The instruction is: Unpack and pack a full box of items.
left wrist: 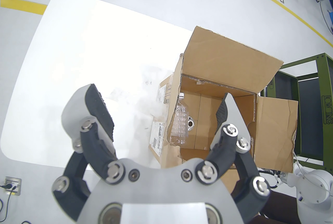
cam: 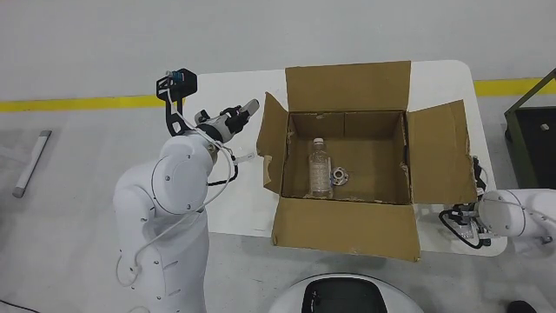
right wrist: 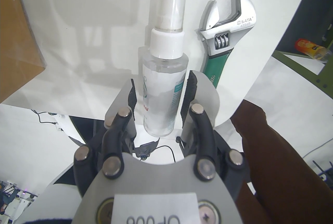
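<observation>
Jaws of the right gripper (right wrist: 162, 76) stand slack round the spray bottle (right wrist: 166, 43), which lies on the table (right wrist: 91, 27) just beside the wrench (right wrist: 223, 35), outside the box (right wrist: 15, 27). Closing squarely on its body, clear of the wrench, should hold best.

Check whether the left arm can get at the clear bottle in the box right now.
Probably yes: the left pincer is open beside the box, its flaps are folded out, and the bottle lies uncovered inside.

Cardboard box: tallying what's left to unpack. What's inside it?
A plastic bottle lying flat, a small metal part beside it. The box covers some floor by its near wall.
</observation>
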Controlling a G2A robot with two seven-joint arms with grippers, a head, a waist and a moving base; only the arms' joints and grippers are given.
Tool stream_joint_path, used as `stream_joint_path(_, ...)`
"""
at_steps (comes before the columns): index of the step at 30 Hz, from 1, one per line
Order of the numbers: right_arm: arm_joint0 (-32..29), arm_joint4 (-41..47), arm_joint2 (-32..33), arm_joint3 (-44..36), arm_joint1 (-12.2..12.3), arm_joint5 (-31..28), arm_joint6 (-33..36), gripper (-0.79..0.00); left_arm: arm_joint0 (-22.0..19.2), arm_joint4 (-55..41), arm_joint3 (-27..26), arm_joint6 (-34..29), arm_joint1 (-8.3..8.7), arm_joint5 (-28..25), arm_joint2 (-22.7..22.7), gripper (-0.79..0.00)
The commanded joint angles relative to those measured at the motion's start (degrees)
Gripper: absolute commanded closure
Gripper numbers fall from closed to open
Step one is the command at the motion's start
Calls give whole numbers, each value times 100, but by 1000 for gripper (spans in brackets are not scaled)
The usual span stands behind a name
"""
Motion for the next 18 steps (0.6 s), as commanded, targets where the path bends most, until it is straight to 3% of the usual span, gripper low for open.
stream_joint_path(1, 23, -1, -24, 39, -7, -1, -9, -413, 0, 0, 0, 0, 0, 0, 0, -785)
stream_joint_path(9, 95, -42, -120, 128, -34, -4, -20, -348, 0, 0, 0, 0, 0, 0, 0, -785)
stream_joint_path(11, 118, -54, -137, 176, -40, -1, -24, -289, 0, 0, 0, 0, 0, 0, 0, -785)
stream_joint_path(14, 154, -58, -148, 211, -48, -11, -23, -126, 0, 0, 0, 0, 0, 0, 0, -785)
stream_joint_path(15, 166, -62, -141, 210, -49, -16, -15, 0, 0, 0, 0, 0, 0, 0, 0, -785)
stream_joint_path(18, 186, 109, -4, 158, -53, 16, 7, 0, 0, 0, 0, 0, 0, 0, 0, -785)
